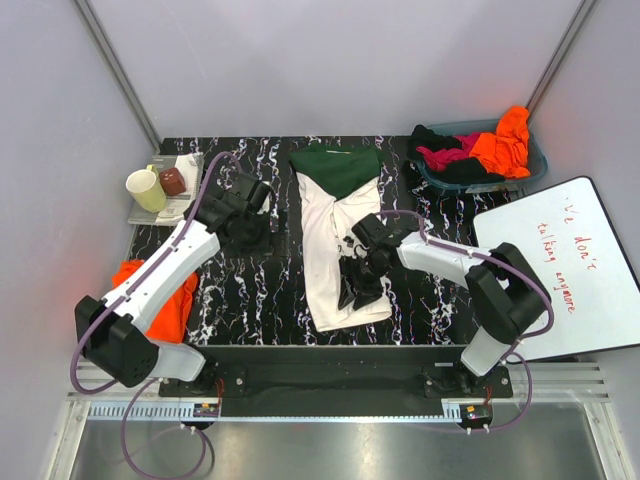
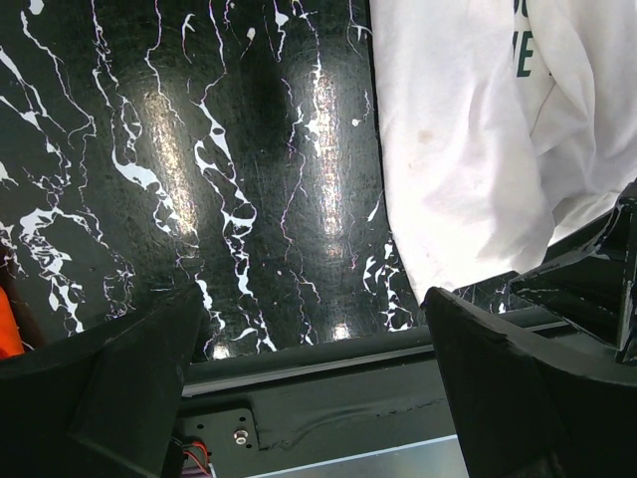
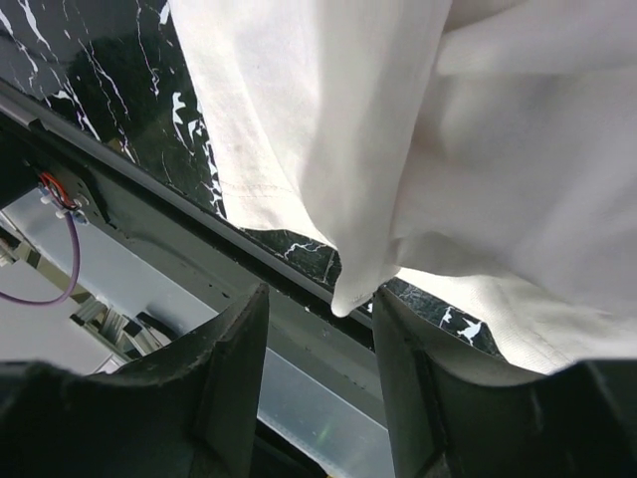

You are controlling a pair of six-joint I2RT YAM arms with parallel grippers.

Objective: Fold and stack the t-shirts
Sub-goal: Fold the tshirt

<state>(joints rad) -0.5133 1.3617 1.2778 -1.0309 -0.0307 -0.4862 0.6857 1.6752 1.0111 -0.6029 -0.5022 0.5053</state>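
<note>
**A:** Where's the cream t-shirt (image 1: 335, 250), and how does it lie?

**B:** Flat in the middle of the table (image 1: 250, 290), between the two arms. Its long axis runs from the far edge to the near one, with the green collar end (image 1: 338, 170) pointing away from the bases and the hem (image 1: 350, 315) towards them.

**A:** How do you reckon it will handle?

**B:** It looks soft, light and limp. I'd expect it to sag and wrinkle wherever it isn't supported, so an edge or a corner is the place to hold it, not the middle.

**A:** And the pincers?

**B:** The right pincer (image 3: 318, 299) is low over the near part of the shirt, fingers partly apart. A hanging corner of cloth dips in between the tips, but I see no pinch on it. The left pincer (image 2: 314, 309) gapes wide over bare table just beside the shirt's left edge, holding nothing.

**A:** Any other shirts?

**B:** A heap in the basket (image 1: 530, 165) at the far right — orange, magenta and black.
</note>
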